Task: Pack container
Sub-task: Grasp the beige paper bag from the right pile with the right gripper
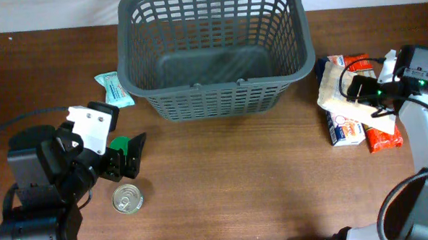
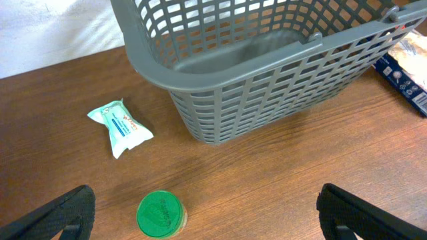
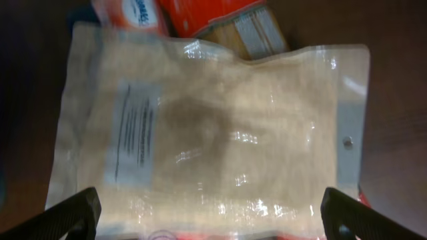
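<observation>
We see the container (image 1: 220, 98) at the far middle of our tabletop (image 1: 238, 177). Our right pincer (image 3: 212, 213) hangs spread wide over a clear pouch (image 3: 213, 120) that lies on red packets (image 1: 383, 138). Our left pincer (image 2: 205, 217), equally released, faces a pale-green sachet (image 2: 120, 127) and a green lid (image 2: 160, 213), perhaps a jar's.

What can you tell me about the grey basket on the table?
The container is a large dark grey plastic basket, rectangular, with lattice-slotted walls, a rolled rim and a solid floor. It stands upright and empty on the far middle of the wooden table. A teal packet lies near its left front corner, not touching.
</observation>
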Motion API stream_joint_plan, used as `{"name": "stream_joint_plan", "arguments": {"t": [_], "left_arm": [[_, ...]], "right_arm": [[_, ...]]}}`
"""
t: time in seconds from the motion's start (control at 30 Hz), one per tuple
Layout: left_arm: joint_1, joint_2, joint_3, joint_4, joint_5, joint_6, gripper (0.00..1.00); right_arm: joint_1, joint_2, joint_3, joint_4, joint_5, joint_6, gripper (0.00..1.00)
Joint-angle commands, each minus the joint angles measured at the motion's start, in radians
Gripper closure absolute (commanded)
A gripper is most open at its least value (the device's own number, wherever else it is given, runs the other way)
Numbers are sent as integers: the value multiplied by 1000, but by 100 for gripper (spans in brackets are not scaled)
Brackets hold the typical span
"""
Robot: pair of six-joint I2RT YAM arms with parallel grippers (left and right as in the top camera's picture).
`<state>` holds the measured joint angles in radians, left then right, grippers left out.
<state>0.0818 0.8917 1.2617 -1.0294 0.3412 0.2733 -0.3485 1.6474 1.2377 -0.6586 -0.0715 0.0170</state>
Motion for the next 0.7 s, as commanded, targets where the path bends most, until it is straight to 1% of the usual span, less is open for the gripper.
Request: {"name": "stream_joint_plan", "arguments": {"t": [0.0, 0.23, 0.43, 0.47, 0.5, 0.63, 0.67], "left_arm": [[6, -4, -2, 0, 14, 12, 1], [6, -4, -2, 0, 14, 12, 1], [6, -4, -2, 0, 14, 12, 1], [6, -4, -2, 0, 14, 12, 1], [6, -4, -2, 0, 14, 12, 1], [6, -4, -2, 0, 14, 12, 1], [6, -4, -2, 0, 14, 12, 1]], "right_arm": [[-5, 71, -5, 68, -50, -13, 1], [-5, 238, -5, 152, -129, -13, 1], [-5, 343, -5, 161, -139, -12, 1], [-5, 360, -5, 161, -139, -12, 9], [-5, 372, -5, 160, -139, -12, 19], [-5, 409, -5, 154, -140, -9, 76], [-5, 415, -5, 151, -139, -9, 83]]}}
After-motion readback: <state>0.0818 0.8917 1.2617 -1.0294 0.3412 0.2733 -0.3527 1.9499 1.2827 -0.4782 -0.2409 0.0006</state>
